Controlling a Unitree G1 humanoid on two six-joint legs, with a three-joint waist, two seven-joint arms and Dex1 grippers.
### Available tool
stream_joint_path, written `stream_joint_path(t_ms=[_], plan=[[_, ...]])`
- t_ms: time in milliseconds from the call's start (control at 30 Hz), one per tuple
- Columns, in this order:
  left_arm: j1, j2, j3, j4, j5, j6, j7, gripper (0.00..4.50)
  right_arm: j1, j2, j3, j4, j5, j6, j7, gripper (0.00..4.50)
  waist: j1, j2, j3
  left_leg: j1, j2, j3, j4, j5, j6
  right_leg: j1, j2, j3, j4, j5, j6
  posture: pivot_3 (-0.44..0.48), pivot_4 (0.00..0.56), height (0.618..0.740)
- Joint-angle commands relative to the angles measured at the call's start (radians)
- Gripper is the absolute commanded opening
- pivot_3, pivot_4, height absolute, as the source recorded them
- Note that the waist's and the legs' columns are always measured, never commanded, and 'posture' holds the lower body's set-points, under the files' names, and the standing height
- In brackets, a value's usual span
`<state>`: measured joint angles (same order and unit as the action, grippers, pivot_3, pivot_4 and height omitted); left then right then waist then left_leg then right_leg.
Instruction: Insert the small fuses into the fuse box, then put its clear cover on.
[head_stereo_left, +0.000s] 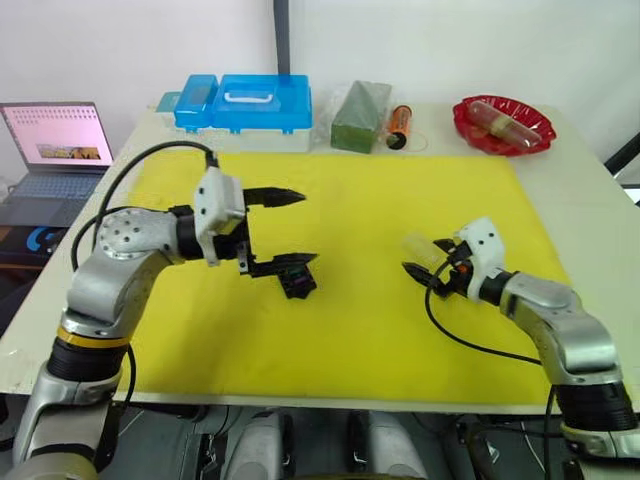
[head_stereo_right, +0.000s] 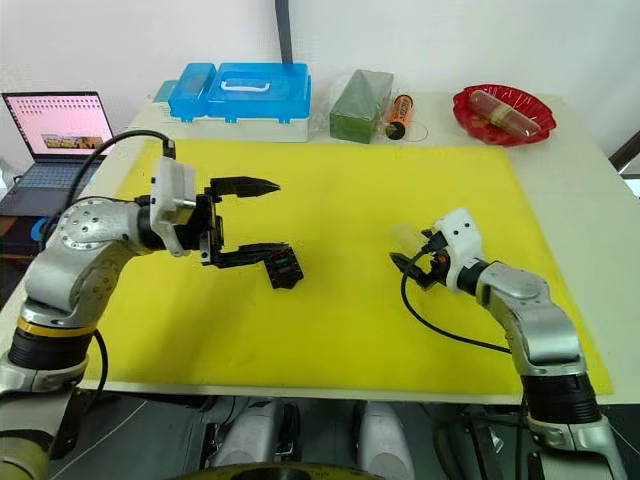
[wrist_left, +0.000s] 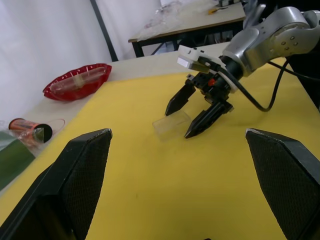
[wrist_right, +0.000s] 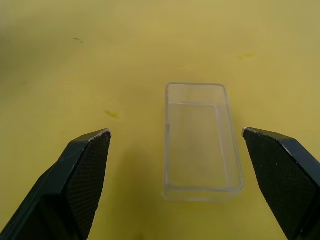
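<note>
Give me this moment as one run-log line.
left pincer: open, beside fuse box | right pincer: open, around clear cover, not gripping | cover: on yellow mat, off box

Bare yellow mat lies between fuse box and clear cover.

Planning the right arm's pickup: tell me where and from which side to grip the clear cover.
Grip the clear cover across its two long side walls, coming down from above. It lies flat on the yellow mat, a shallow rectangular shell, so its narrow width probably fits best between the fingers. The right gripper hangs open with the cover between its fingertips, nearer one of them; centring it first would likely help.
</note>
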<state>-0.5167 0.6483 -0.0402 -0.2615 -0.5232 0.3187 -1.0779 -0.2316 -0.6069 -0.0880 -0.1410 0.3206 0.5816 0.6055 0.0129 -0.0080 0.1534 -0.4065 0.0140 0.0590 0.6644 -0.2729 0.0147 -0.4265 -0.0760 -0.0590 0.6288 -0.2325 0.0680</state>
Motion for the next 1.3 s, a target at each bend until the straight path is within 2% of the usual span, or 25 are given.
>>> stream_joint_path(t_ms=[33, 167, 200, 267, 467, 600, 800, 900, 1000, 1100, 1300], plan=[[-0.003, -0.011, 0.003, -0.018, 0.008, -0.020, 0.005, 4.50, -0.019, 0.023, -0.026, 0.009, 0.000, -0.024, -0.024, 4.48, 0.000, 0.000, 0.000, 0.000, 0.000, 0.000, 0.000, 0.000, 0.000, 0.000, 0.000, 0.000, 0.000, 0.000, 0.000, 0.000, 0.150, 0.740], [0.011, -0.048, 0.005, -0.017, 0.027, -0.032, 0.048, 4.50, -0.027, 0.045, -0.016, 0.040, -0.018, -0.071, -0.032, 4.48, -0.001, 0.000, 0.000, 0.000, 0.000, 0.000, 0.000, 0.000, 0.000, 0.000, 0.000, 0.000, 0.000, 0.000, 0.000, 0.000, 0.150, 0.740], [0.017, -0.052, 0.005, -0.020, 0.031, -0.030, 0.056, 4.50, -0.026, 0.049, -0.020, 0.042, -0.018, -0.081, -0.034, 4.30, -0.001, 0.000, 0.000, 0.000, 0.000, 0.000, 0.000, 0.000, 0.000, 0.000, 0.000, 0.000, 0.000, 0.000, 0.000, 0.000, 0.150, 0.740], [0.025, -0.057, 0.008, -0.025, 0.031, -0.024, 0.065, 4.50, -0.025, 0.050, -0.022, 0.043, -0.018, -0.092, -0.034, 3.84, -0.001, 0.000, 0.000, 0.000, 0.000, 0.000, 0.000, 0.000, 0.000, 0.000, 0.000, 0.000, 0.000, 0.000, 0.000, 0.000, 0.150, 0.740], [0.083, -0.056, 0.028, -0.053, 0.040, -0.017, 0.106, 4.50, -0.020, 0.043, -0.015, 0.048, -0.026, -0.118, -0.021, 1.82, -0.001, 0.000, 0.000, 0.000, 0.000, 0.000, 0.000, 0.000, 0.000, 0.000, 0.000, 0.000, 0.001, 0.000, 0.000, 0.000, 0.150, 0.740], [0.145, -0.049, 0.053, -0.078, 0.038, 0.002, 0.157, 4.50, -0.016, 0.045, -0.031, 0.043, -0.015, -0.118, -0.028, 1.81, -0.001, 0.000, 0.000, 0.000, 0.000, 0.000, 0.000, 0.000, 0.000, 0.000, 0.000, 0.001, 0.001, 0.000, 0.000, 0.000, 0.150, 0.740], [0.315, -0.023, 0.178, -0.028, 0.101, -0.012, 0.279, 4.50, -0.042, 0.041, -0.062, -0.024, 0.012, -0.070, -0.052, 1.81, -0.003, 0.000, 0.000, 0.001, 0.001, 0.000, 0.000, 0.000, 0.000, 0.000, 0.000, 0.001, 0.001, 0.000, 0.000, 0.000, 0.150, 0.740], [0.389, 0.000, 0.191, 0.019, 0.148, -0.050, 0.281, 4.50, -0.067, 0.054, -0.064, -0.056, 0.018, -0.043, -0.076, 1.81, -0.002, 0.000, 0.000, 0.001, 0.001, -0.001, 0.000, 0.000, 0.000, 0.000, 0.001, 0.000, 0.001, 0.000, 0.000, 0.000, 0.150, 0.740], [0.402, -0.004, 0.181, 0.068, 0.169, -0.080, 0.277, 4.50, -0.064, 0.051, -0.046, -0.097, 0.018, -0.030, -0.072, 1.81, 0.005, 0.000, 0.000, 0.001, 0.001, -0.001, 0.000, 0.000, 0.000, 0.000, 0.000, 0.000, 0.001, 0.000, 0.000, 0.000, 0.150, 0.740], [0.397, -0.008, 0.171, 0.105, 0.193, -0.082, 0.289, 3.88, -0.050, 0.044, -0.049, -0.124, 0.018, -0.016, -0.074, 1.81, 0.004, 0.000, 0.000, 0.000, 0.000, -0.001, 0.000, 0.000, 0.000, 0.000, -0.001, 0.000, 0.001, 0.000, 0.000, 0.000, 0.150, 0.740], [0.365, -0.026, 0.093, 0.125, 0.217, -0.033, 0.271, 1.64, -0.022, 0.043, -0.066, -0.158, 0.022, 0.004, -0.086, 1.81, -0.001, 0.000, 0.000, 0.000, 0.000, -0.001, 0.000, 0.000, 0.000, 0.000, -0.002, 0.000, 0.001, 0.000, 0.000, 0.000, 0.150, 0.740]])
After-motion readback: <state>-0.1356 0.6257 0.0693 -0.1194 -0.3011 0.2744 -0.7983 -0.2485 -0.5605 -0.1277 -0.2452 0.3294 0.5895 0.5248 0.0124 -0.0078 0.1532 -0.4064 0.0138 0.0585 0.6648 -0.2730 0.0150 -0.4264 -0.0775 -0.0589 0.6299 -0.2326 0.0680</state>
